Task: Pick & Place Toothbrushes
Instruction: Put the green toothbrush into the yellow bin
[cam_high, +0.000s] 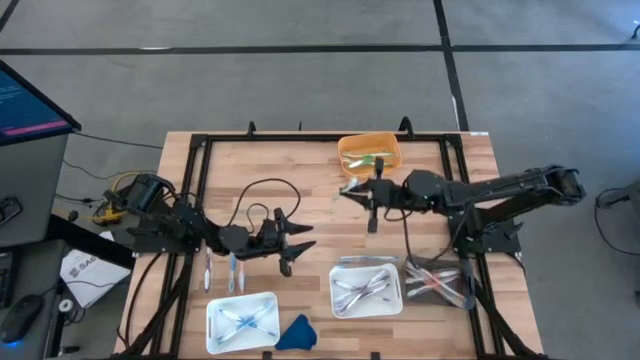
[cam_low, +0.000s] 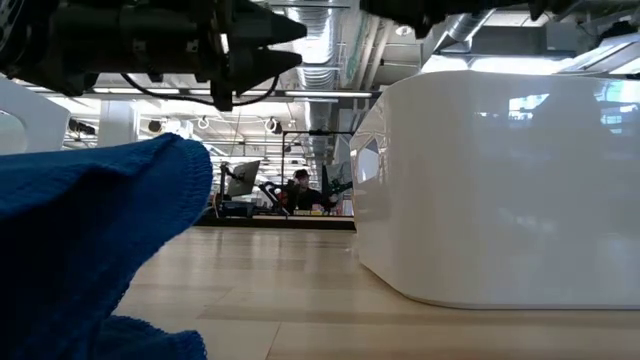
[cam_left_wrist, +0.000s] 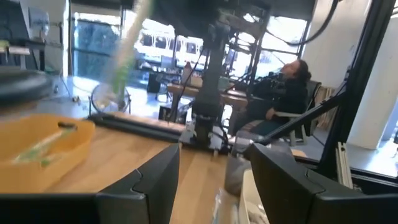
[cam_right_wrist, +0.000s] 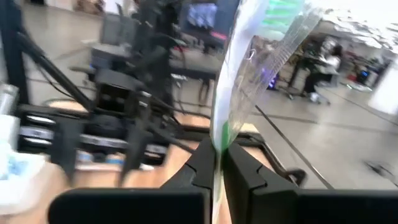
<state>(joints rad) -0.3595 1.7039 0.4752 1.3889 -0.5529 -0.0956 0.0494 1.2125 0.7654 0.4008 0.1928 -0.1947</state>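
Observation:
My right gripper (cam_high: 347, 190) hovers just in front of the orange tray (cam_high: 392, 158), shut on a white and green toothbrush (cam_right_wrist: 233, 74) in a clear wrapper. The orange tray holds green toothbrushes (cam_high: 362, 160). My left gripper (cam_high: 298, 246) hangs open over the table's middle left with nothing between its fingers (cam_left_wrist: 155, 180); the low view shows it from the side (cam_low: 300, 43). Beside it, three toothbrushes (cam_high: 232, 270) lie flat on the wood. More toothbrushes lie in two white trays (cam_high: 242, 322) (cam_high: 366, 288) and a clear tray (cam_high: 440, 280). My right gripper pinches the wrapped toothbrush's shaft (cam_right_wrist: 217, 140) between its two fingers. The fingers point about level toward the table's left and lie across the brush. The brush juts out past the fingers with green at the fingertips and its white part reaching away, lifted clear of the table.
A blue cloth lump (cam_high: 297, 332) lies at the near edge between the white trays and fills the low view's left. A black cable (cam_high: 262, 190) loops over the left arm. The black frame rail (cam_high: 300, 138) borders the table. People sit in the room beyond.

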